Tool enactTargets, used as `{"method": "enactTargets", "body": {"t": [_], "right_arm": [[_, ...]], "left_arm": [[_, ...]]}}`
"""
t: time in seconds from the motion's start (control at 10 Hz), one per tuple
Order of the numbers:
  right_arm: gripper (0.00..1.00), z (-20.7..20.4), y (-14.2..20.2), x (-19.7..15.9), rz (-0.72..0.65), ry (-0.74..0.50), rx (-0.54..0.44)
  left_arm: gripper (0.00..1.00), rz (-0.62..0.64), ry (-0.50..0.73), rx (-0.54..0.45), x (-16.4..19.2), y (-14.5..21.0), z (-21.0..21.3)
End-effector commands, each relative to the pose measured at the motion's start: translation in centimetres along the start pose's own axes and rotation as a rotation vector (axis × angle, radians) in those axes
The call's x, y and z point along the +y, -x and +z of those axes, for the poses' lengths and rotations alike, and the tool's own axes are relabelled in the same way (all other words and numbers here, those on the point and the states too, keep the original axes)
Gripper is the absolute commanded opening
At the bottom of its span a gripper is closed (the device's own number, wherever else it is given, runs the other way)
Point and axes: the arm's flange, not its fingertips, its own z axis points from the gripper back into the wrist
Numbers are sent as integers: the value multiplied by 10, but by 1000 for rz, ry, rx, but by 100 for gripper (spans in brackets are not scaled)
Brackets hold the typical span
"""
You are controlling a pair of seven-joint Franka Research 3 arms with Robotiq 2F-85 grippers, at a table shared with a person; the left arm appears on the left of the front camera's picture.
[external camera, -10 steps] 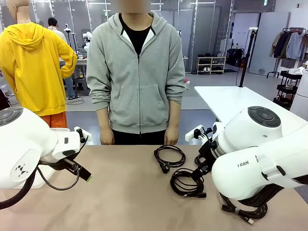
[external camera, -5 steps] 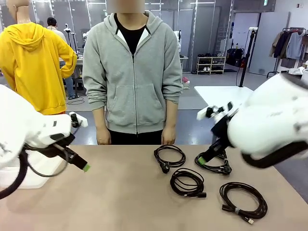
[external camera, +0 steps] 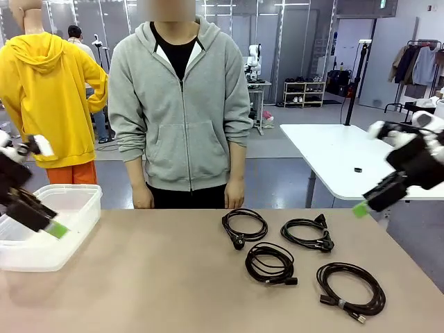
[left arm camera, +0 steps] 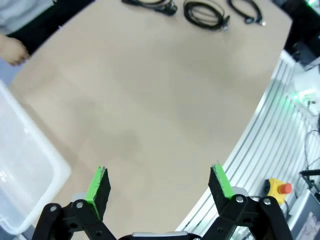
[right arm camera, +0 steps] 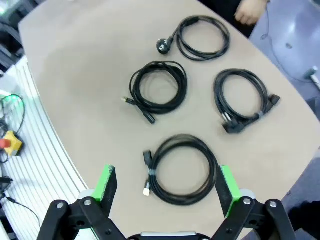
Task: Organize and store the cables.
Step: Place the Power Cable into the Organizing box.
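Several cables lie as black coils on the right half of the tan table: one (external camera: pixel 244 226) nearest the person, one (external camera: pixel 307 234) to its right, one (external camera: pixel 270 263) in the middle, and the largest (external camera: pixel 350 288) at the front right. My right gripper (external camera: pixel 362 207) hangs open above the table's right edge. In the right wrist view it (right arm camera: pixel 165 185) looks down on the large coil (right arm camera: pixel 182 169), which lies between its fingers far below. My left gripper (external camera: pixel 52 227) is open above the table beside the bin at the far left. In the left wrist view it (left arm camera: pixel 159 184) holds nothing.
A clear plastic bin (external camera: pixel 83 222) stands at the table's left end, its corner (left arm camera: pixel 30 165) beside my left fingers. A person in a grey hoodie stands at the far side, hands (external camera: pixel 234 201) at the table edge. A white table (external camera: pixel 333 152) stands behind on the right.
Both arms have swung up and outward from the middle, the left to the far left, the right to the far right. This uncovered the bin and all the coils. The person stepped slightly left.
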Motion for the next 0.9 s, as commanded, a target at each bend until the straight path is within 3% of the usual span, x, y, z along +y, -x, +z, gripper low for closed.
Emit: {"method": "enactTargets", "body": {"t": [0.0,0.5,0.7,0.8], "right_arm": [[100,14,44,-6,-36,33,-34],[100,50,128,-9,-200,75,-154],[100,48,145,-14,-218,34,-173],[100,39,148,-17,-218,33,-168]], "left_arm": [[100,78,-18,-92,-15,79,8],[100,307,-50,-207,10,167,49],[100,347,-66,-250,14,173,51],[100,336,-71,-194,65,136,102]]}}
